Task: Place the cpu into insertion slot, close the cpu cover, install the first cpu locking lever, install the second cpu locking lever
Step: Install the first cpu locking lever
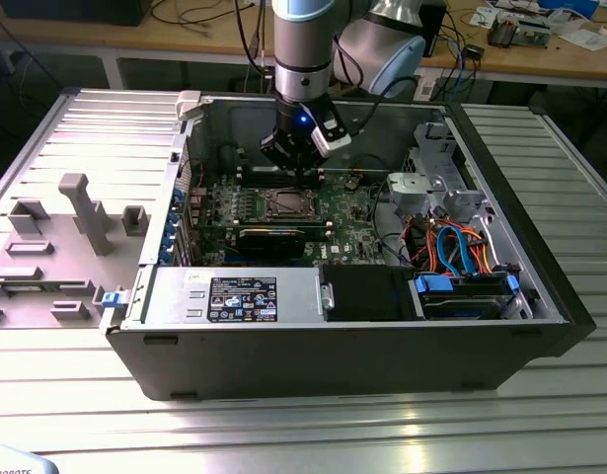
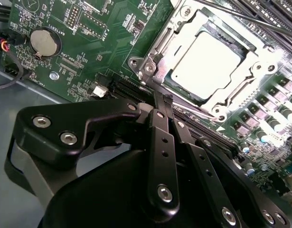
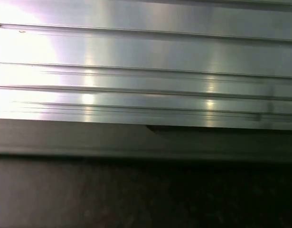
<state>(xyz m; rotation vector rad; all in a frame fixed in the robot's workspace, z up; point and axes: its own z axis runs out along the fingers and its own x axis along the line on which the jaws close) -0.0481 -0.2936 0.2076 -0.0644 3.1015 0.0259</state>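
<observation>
Second wrist view: my gripper [image 2: 163, 97], jaws together, tips at the insertion slot [image 2: 145, 71] rim, seemingly to work its latch. The cpu [image 2: 207, 64] is seated beneath the cpu cover [image 2: 186, 21], mid-frame in the exterior view.

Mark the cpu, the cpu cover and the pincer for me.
cpu [image 2: 207, 61], second wrist view, middle of its silver top.
cpu cover [image 2: 248, 90], second wrist view, frame bar beside the chip.
pincer [image 2: 161, 99], second wrist view, between its fingertips.
</observation>
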